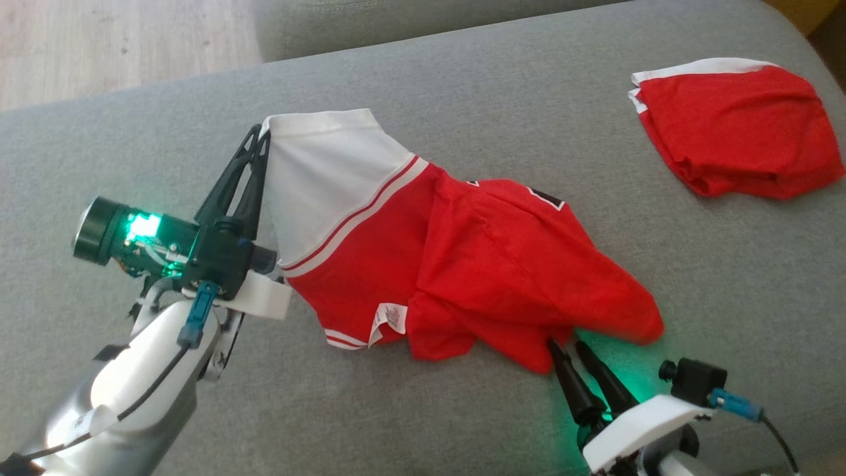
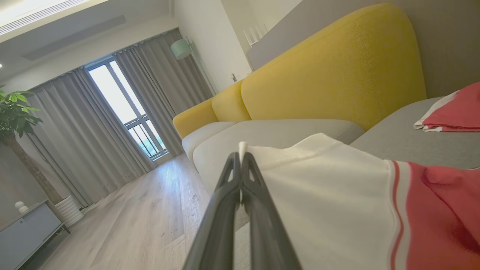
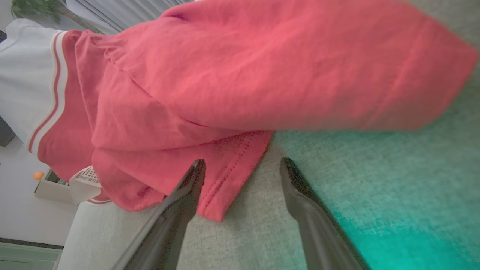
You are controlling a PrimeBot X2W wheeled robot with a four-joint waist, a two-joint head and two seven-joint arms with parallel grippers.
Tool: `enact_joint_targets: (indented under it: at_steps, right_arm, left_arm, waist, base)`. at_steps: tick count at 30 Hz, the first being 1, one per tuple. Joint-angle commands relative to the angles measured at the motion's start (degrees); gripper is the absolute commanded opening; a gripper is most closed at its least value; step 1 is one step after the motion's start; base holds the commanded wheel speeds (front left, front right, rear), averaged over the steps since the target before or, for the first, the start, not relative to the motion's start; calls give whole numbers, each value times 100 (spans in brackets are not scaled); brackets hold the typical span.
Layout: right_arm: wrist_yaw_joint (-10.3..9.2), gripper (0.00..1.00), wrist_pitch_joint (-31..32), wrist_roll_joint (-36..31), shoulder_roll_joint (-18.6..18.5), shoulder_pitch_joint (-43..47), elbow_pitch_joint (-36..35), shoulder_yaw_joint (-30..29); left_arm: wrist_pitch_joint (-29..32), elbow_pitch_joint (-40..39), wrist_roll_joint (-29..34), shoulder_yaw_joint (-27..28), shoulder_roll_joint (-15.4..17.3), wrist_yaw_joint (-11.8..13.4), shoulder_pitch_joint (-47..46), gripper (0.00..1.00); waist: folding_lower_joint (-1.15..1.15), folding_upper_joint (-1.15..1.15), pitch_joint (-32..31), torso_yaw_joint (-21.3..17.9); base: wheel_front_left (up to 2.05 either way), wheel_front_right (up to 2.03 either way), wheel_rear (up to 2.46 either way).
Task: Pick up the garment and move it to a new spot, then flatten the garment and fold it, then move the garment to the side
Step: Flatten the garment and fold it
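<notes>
Fingers (image 2: 225,210) of the left gripper (image 1: 259,135) are pressed together, pinching the corner of the white band of the garment (image 1: 476,264) and holding that corner raised above the grey sofa seat (image 1: 462,73). From this pinch the white band slopes down to the red body, which lies crumpled on the middle of the seat with a white label (image 1: 390,320) showing at its near edge.

The right gripper (image 1: 567,345) is at the garment's near red hem with its fingers spread. In the right wrist view one finger overlaps the stitched hem and the other is over bare cushion; whether they touch cannot be told.

A second garment (image 1: 740,132), red with white trim, lies folded well apart at the seat's far right. A yellow backrest (image 2: 337,67) rises beyond.
</notes>
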Motion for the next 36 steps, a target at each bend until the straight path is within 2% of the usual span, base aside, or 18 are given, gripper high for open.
enact_joint_targets:
  at_steps: [1,9,10,11,12,13,14,22,33,36]
  right_arm:
    - [39,100,-26,200,-98,-164,-9,193]
    - [39,100,-32,901,-205,-480,171,586]
    - [39,82,-33,945,-218,-495,179,632]
    - [39,55,-33,980,-231,-507,179,667]
    - [39,35,-34,1005,-245,-511,175,687]
    - [39,7,-34,1023,-259,-508,160,688]
    - [39,0,-34,1032,-275,-497,129,670]
    - [39,0,-35,833,-578,-235,-455,376]
    - [39,0,-35,-109,-1536,467,-1828,-1003]
    - [39,0,-35,-228,-1749,592,-2016,-1191]
  left_arm:
    - [23,-160,42,245,231,22,-361,0]
    - [37,-161,56,183,220,3,-436,0]
    - [36,-158,55,176,219,6,-434,0]
    - [35,-155,53,172,219,11,-430,0]
    - [33,-153,50,169,222,15,-424,0]
    - [31,-150,42,170,228,18,-419,0]
    - [28,-146,34,175,235,24,-414,0]
    - [-40,-151,-29,265,333,119,-313,0]
    - [-121,-566,-156,562,731,328,-11,0]
    - [-116,-694,-199,606,818,358,77,0]
  waist:
    - [-1,0,29,51]
    - [-1,0,31,188]
    - [-1,0,24,201]
    - [-1,0,16,211]
    - [-1,0,8,218]
    - [-1,0,0,222]
    - [-1,0,-8,221]
    - [-1,0,-144,91]
    - [-1,0,-566,-215]
    - [-1,0,-610,-246]
  base:
    - [0,0,0]
    - [0,0,0]
    - [0,0,0]
    - [0,0,0]
    - [0,0,0]
    - [0,0,0]
    - [0,0,0]
    - [0,0,0]
    - [0,0,0]
    - [0,0,0]
